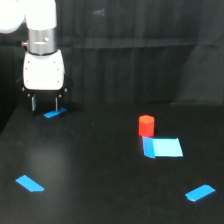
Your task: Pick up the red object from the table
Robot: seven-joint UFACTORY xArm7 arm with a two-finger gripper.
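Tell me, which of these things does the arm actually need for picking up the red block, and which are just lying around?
Part of the job:
- red object, standing upright beside the largest blue patch
- gripper, far off toward the exterior view's left
- table, which the block stands on

Just lying about:
- large blue patch
- three small blue patches
- black backdrop

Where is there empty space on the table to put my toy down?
The middle of the table is bare, between the gripper and the red object. The exterior view's right is busier: the red object sits by a big blue patch.
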